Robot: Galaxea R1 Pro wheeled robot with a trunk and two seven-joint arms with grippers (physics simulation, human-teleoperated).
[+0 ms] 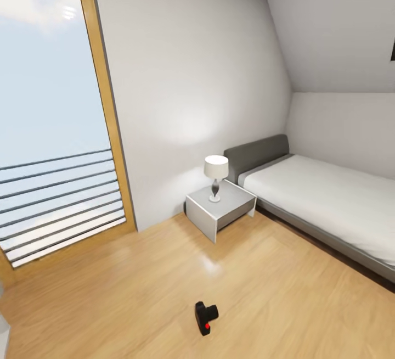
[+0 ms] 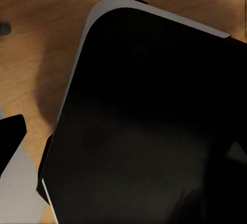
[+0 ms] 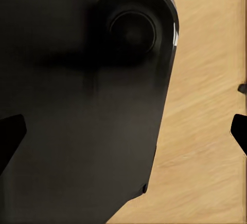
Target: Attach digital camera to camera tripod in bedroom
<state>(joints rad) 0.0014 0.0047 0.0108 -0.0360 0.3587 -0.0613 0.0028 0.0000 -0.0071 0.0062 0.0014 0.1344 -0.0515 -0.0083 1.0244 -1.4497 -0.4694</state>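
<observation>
Window (image 1: 49, 101) with slatted rail at far left, then nightstand (image 1: 219, 211) with one lamp (image 1: 215, 175), then one bed (image 1: 329, 200) at right. Camera (image 1: 206, 318) lies on the wood floor (image 1: 137, 293), low and near centre in the head view, red button up, well apart from nightstand and bed. Long axis looks roughly front-to-back from the robot, slightly slanted. One camera; tripod not among what I can make out.

Left wrist view: dark robot body panel (image 2: 154, 121) over floor, one black fingertip (image 2: 10, 131) at the edge. Right wrist view: dark panel (image 3: 77, 106), black fingertips (image 3: 10, 136) at both edges, so right fingers look spread apart. Left fingers: cannot tell.

Camera is ahead of and below both sets of fingers, not between them. Sits about midline, so neither arm clearly nearer. Judged step: approach and reach down for the pickup.
</observation>
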